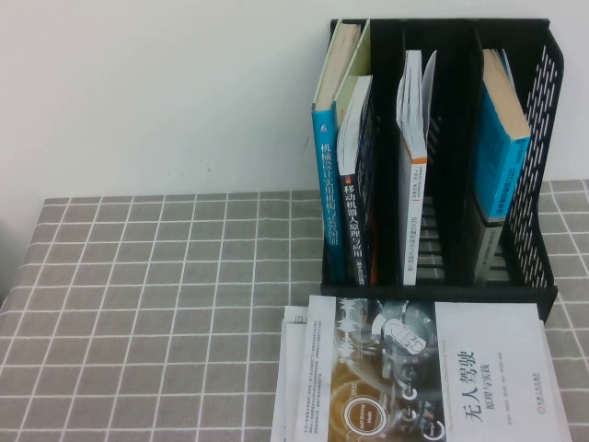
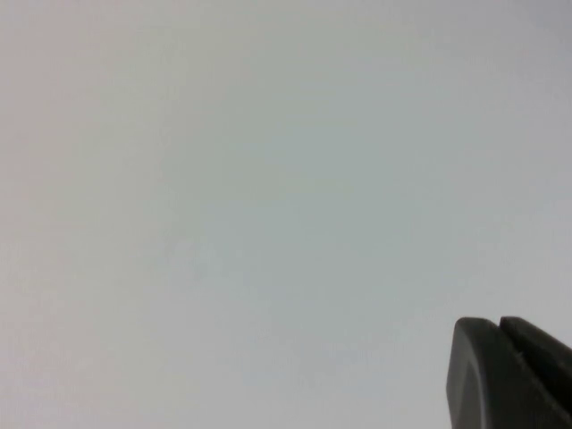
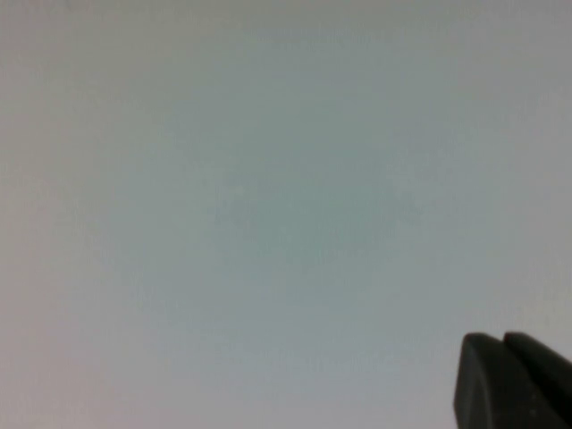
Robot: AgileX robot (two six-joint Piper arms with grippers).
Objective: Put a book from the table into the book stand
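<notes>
Here both grippers face only blank wall, the left gripper (image 2: 509, 375) and right gripper (image 3: 514, 380) each showing fingers pressed together, empty. The book (image 1: 433, 378) lies flat before the book stand (image 1: 543, 184); stiff, probably heavy, best gripped at its overhanging edge.

The surface (image 1: 156, 304) wears a grey cloth crossed by a grid of thin white lines. The book stand (image 1: 543, 138) at the far right is black, its side a perforated mesh. Inside it stand a blue book (image 1: 327, 198), a dark navy book (image 1: 355, 216), a white book (image 1: 416, 221) with an orange band, and a teal-blue book (image 1: 504, 161). The near book (image 1: 460, 368) has a white cover with a dark brown and grey picture. The left gripper (image 2: 509, 375) and right gripper (image 3: 514, 380) show black against pale grey.
</notes>
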